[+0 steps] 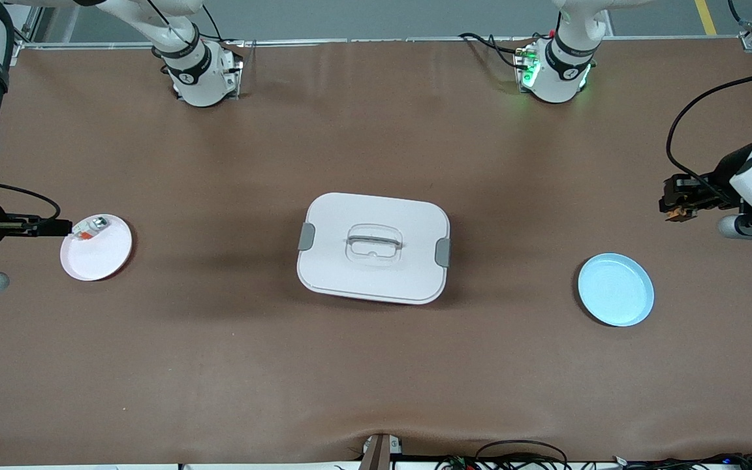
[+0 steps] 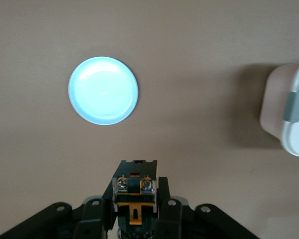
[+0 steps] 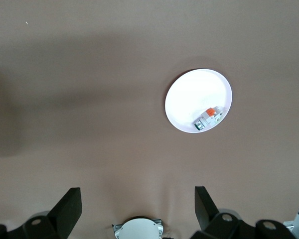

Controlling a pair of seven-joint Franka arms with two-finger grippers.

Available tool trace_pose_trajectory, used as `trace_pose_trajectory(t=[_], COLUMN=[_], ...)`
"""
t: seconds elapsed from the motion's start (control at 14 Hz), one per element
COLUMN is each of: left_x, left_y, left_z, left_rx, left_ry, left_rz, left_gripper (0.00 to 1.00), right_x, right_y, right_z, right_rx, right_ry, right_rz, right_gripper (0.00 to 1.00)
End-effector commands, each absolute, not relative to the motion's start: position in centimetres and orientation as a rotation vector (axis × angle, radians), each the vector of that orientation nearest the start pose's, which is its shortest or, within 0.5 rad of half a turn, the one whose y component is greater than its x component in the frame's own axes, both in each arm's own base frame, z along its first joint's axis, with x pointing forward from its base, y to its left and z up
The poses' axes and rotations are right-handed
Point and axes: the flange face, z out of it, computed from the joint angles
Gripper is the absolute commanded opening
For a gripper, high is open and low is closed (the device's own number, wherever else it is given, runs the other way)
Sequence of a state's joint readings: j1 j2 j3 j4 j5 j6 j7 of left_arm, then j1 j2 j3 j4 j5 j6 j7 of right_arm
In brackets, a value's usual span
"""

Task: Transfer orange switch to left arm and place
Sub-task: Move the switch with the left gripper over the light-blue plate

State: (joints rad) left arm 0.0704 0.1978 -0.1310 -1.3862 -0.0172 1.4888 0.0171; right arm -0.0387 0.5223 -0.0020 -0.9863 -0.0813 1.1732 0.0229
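Left end effector (image 1: 675,203), clamped on the orange switch (image 2: 134,196), hangs over the desk (image 1: 376,365) at the blue plate's (image 1: 615,290) one o'clock. Right end effector (image 3: 138,201), fingers spread, empty, waits over the desk near the white plate (image 1: 96,248). Box (image 1: 373,247) sits centrally between both plates.

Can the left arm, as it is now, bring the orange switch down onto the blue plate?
Probably yes. The left claw, shut on the orange switch, hangs over bare table beside the blue plate. Nothing stands between them, and the box lies in the table's middle, away from that path.
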Motion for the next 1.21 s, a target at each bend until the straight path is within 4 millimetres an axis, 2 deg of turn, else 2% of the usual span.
trace_pose_trajectory(t=[0.0, 0.21, 0.5, 0.57, 0.71, 0.78, 1.0, 1.07, 1.14], left_x=[60.3, 60.6, 60.9, 61.1, 61.9, 62.1, 62.6, 62.7, 62.8], left_y=[-2.5, -1.9, -1.9, -1.9, -2.3, -2.3, -1.4, 0.0, 0.3], left_z=[59.2, 59.1, 59.4, 59.5, 58.6, 58.1, 58.0, 58.1, 58.0], left_rx=[-3.114, -3.075, -3.061, -3.051, -2.969, -2.927, -2.896, -2.844, -2.786], left_ry=[0.096, -0.045, -0.145, -0.305, -0.774, -0.909, -1.050, -1.206, -1.360], left_rz=[0.140, 0.116, 0.060, 0.034, 0.001, 0.002, -0.025, -0.035, -0.044], left_gripper=[0.00, 0.00, 0.00, 0.00, 0.00, 0.00, 0.00, 0.00, 0.00], right_x=[64.6, 64.2, 63.7, 63.8, 63.0, 62.6, 61.8, 61.7, 61.7], right_y=[-4.0, -5.3, -4.7, -4.6, -4.5, -4.3, -4.2, -4.2, -4.4], right_z=[56.4, 57.2, 59.4, 59.6, 59.6, 59.9, 60.1, 60.3, 60.2], right_rx=[-3.197, -3.195, -3.211, -3.218, -3.208, -3.206, -3.187, -3.189, -3.186], right_ry=[0.137, 0.170, 0.159, 0.157, 0.154, 0.147, 0.141, 0.139, 0.146], right_rz=[0.491, 0.473, 0.364, 0.337, 0.353, 0.323, 0.291, 0.286, 0.291], right_gripper=[1.00, 1.00, 1.00, 1.00, 1.00, 1.00, 1.00, 1.00, 1.00])
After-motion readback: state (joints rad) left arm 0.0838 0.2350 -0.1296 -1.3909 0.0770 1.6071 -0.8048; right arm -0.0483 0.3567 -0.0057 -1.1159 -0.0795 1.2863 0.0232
